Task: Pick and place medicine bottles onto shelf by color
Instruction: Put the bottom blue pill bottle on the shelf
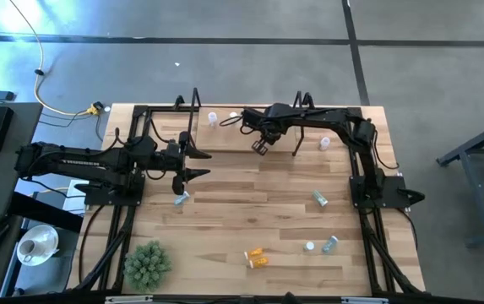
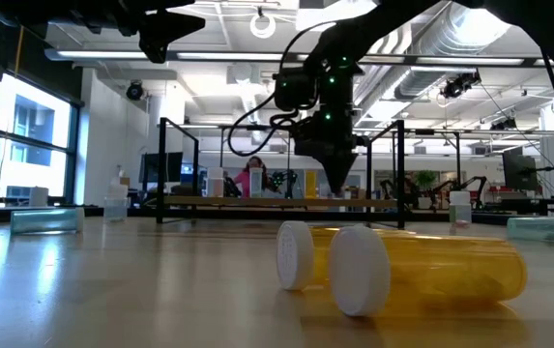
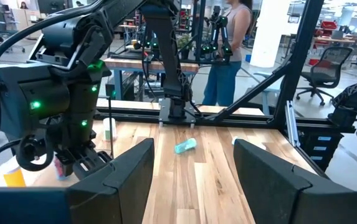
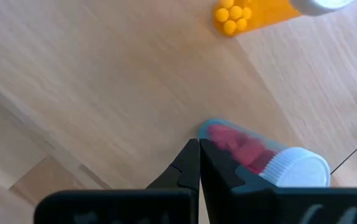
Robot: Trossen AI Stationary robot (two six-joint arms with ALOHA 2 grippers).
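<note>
We see the shelf (image 1: 225,139) under the right gripper (image 4: 200,146), its jaws pressed together holding nothing, a red-pill bottle (image 4: 259,155) just beside the tips; left gripper (image 3: 194,168) jaws wide, teal bottle (image 3: 185,146) beyond them.

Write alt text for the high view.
Seen from above, two dark arms work over a wooden table: the left gripper, open, near a teal bottle; the right gripper, shut, at the shelf. Orange bottles lie near the front.
</note>
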